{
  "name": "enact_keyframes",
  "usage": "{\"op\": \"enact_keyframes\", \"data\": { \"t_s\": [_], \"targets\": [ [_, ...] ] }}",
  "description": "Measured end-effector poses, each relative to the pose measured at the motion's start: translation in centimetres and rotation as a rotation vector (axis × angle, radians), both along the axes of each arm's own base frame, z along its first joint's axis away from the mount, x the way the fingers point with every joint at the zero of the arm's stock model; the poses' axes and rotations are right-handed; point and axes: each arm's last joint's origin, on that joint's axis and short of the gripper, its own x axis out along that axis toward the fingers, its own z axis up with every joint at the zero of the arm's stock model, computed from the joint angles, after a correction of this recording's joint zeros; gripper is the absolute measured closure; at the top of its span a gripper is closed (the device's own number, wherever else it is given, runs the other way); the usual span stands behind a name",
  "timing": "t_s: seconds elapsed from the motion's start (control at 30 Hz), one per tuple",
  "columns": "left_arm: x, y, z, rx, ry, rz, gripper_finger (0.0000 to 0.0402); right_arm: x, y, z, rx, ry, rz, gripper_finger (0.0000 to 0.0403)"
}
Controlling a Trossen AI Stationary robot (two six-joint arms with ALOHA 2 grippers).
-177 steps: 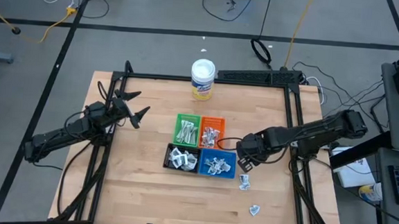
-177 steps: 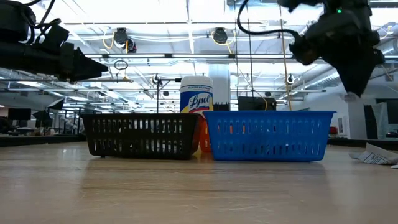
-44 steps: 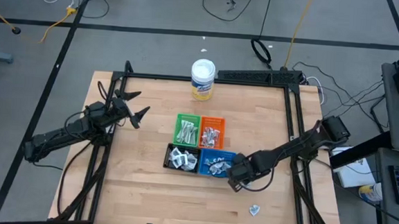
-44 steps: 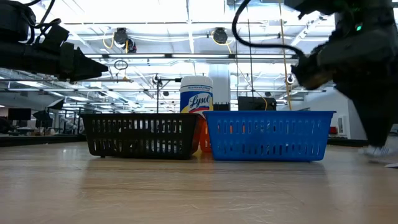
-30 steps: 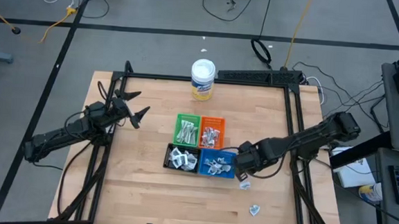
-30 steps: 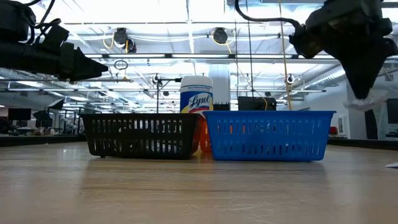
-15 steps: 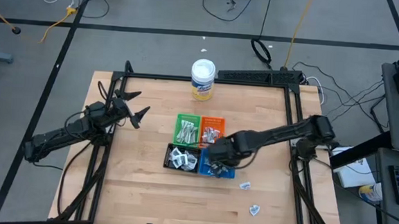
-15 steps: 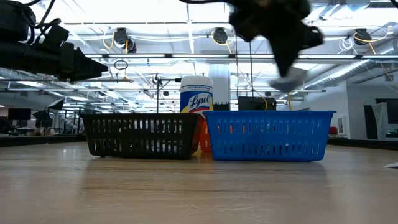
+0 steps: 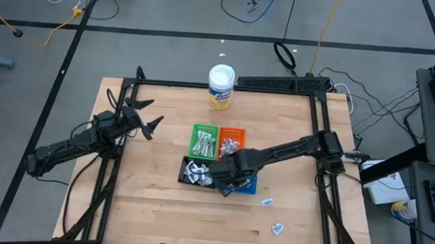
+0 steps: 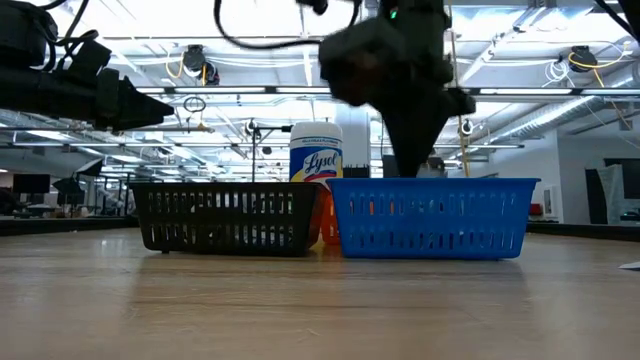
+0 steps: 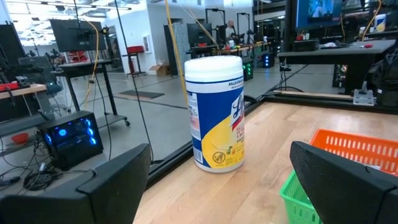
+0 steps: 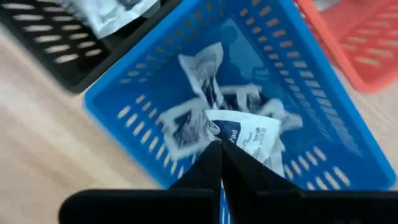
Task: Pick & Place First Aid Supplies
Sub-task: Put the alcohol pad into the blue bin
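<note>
My right gripper [image 12: 221, 148] hangs shut on a small white printed packet [image 12: 252, 134] above the blue tray [image 12: 323, 99], which holds several more white packets [image 12: 199, 68]. From above, the right gripper [image 9: 225, 181] stands over the blue tray's [image 9: 248, 187] left part, beside the black tray [image 9: 192, 171]. In the low view it [image 10: 410, 160] points down just above the blue tray's rim [image 10: 430, 183]. My left gripper [image 9: 146, 116] waits open near the table's left edge, level, touching nothing. My right gripper pinches the packet by one corner [image 12: 229, 129] between its two shut fingers [image 12: 208, 165], which come from above and point down. The packet sticks out sideways from the fingertips. It hangs clear above the packets lying in the blue tray.
The green tray [image 9: 203, 140] and orange tray [image 9: 233, 138] stand behind the black and blue ones. A white-lidded, yellow-labelled tub [image 9: 220, 87] stands at the far edge. Two loose packets [image 9: 267, 202] [image 9: 277, 229] lie on the bare wood right of the trays, toward the near edge.
My right gripper has picked up the packet and swept toward the table's left, from beside the blue tray's right end to above the tray, rolling a little about its own axis. The packet, which lay on the wood right of the blue tray, has travelled with it, clear of the table.
</note>
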Motion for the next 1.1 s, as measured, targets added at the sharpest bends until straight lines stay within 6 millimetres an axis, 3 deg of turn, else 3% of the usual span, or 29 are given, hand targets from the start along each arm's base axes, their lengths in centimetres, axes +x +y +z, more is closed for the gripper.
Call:
{"op": "enact_keyframes", "data": {
  "t_s": [0.13,0.37,0.53,0.7,0.87,1.1],
  "targets": [
    [0.0,0.0,0.0,0.000,0.000,0.000,0.0009,0.6,0.2,-1.6,-0.026,0.013,0.023,0.0403],
    [0.0,0.0,0.0,0.000,0.000,0.000,0.0009,1.3,0.4,-2.0,-0.012,-0.040,0.038,0.0383],
    [0.0,0.0,0.0,0.000,0.000,0.000,0.0009,1.4,0.5,-1.8,-0.011,-0.048,0.043,0.0310],
    [0.0,0.0,0.0,0.000,0.000,0.000,0.0009,0.7,0.4,-0.3,0.002,-0.058,0.066,0.0227],
    [0.0,0.0,0.0,0.000,-0.001,0.000,0.0009,-0.1,0.6,1.1,0.009,-0.095,0.234,0.0184],
    [0.0,0.0,0.0,0.000,-0.001,0.000,0.0009,-1.8,1.4,2.3,-0.031,-0.136,0.626,0.0172]
  ]
}}
